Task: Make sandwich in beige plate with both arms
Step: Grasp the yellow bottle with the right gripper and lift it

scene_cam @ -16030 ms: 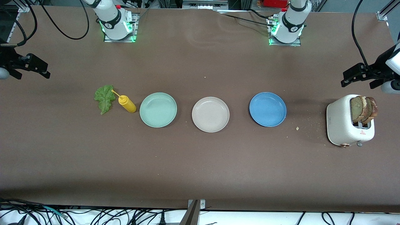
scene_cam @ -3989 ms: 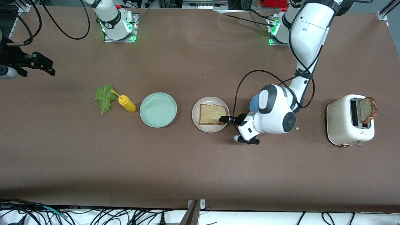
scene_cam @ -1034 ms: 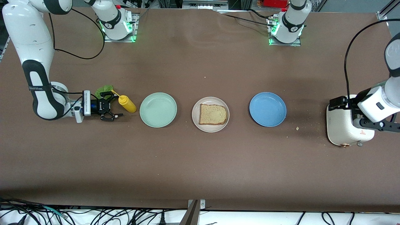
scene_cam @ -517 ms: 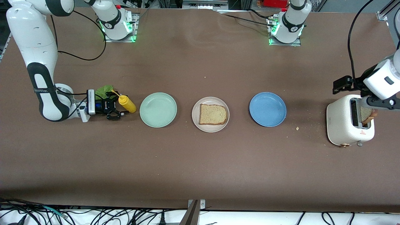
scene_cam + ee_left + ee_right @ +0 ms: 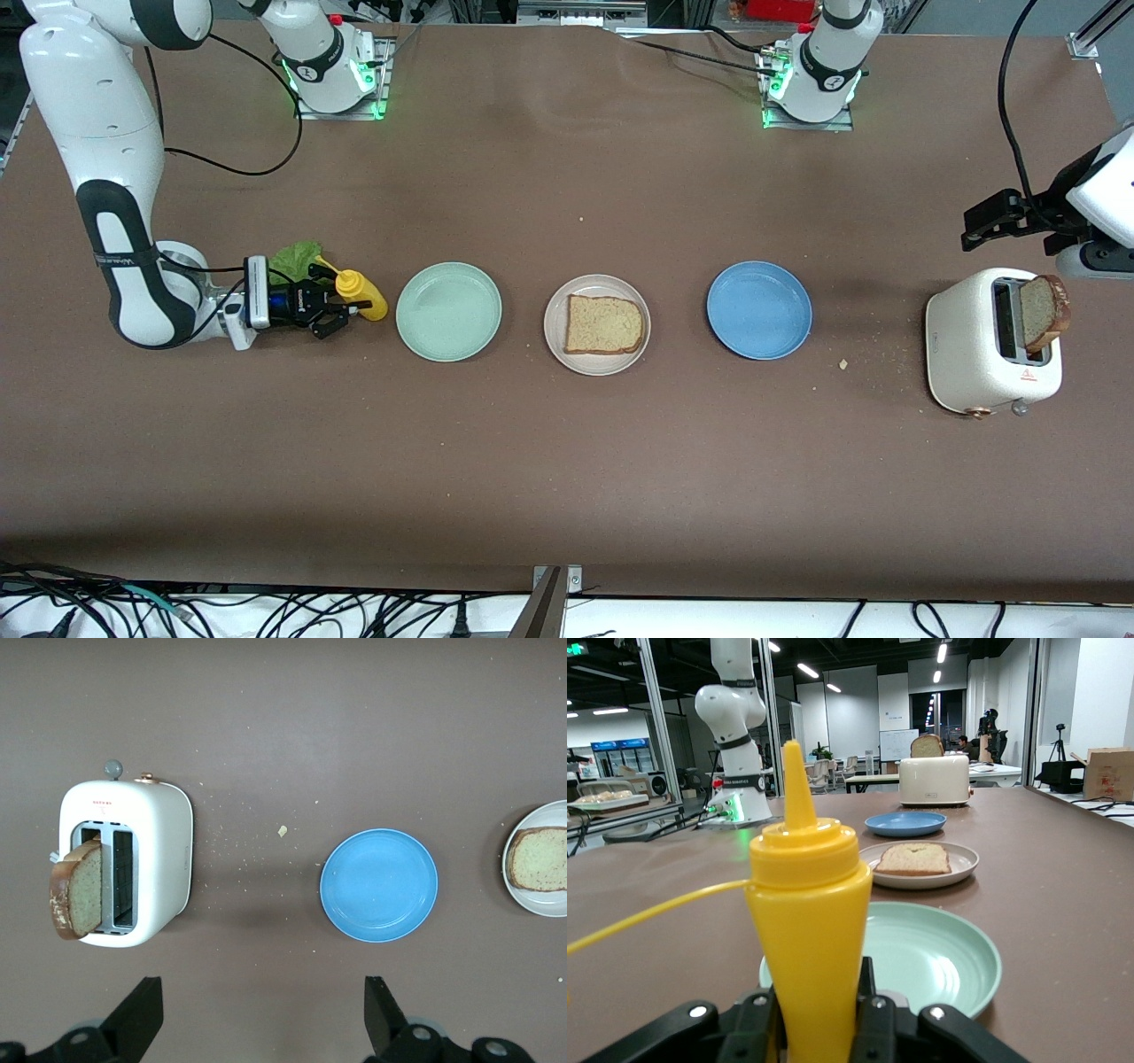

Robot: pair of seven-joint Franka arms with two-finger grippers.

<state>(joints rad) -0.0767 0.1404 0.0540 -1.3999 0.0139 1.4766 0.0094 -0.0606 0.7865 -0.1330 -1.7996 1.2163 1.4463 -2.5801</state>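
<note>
Right gripper (image 5: 332, 312) lies low over the surface (image 5: 567, 461) at the right arm's end, its black fingers (image 5: 873, 1014) pressed against both sides of the yellow squeeze bottle (image 5: 358, 295), which stands upright between them. Just beside the bottle, toward the right arm's end of the surface, the green lettuce leaf (image 5: 297, 257) lies partly covered by the gripper's body.

In a row along the surface come the mint green plate (image 5: 448, 311) near the bottle, the beige plate (image 5: 597, 283) in the middle, and the blue plate (image 5: 759, 310) toward the left arm's end. One bread slice (image 5: 604, 324) lies flat in the beige plate. The white toaster (image 5: 974, 346) stands at the left arm's end of the surface, with a second bread slice (image 5: 1044, 310) sticking up out of one slot, tilted; crumbs (image 5: 843, 363) are scattered between the toaster and the blue plate.

Left gripper (image 5: 1005, 217) hangs in the air above the surface just by the toaster, its fingers (image 5: 137, 1019) spread wide with nothing between them.
</note>
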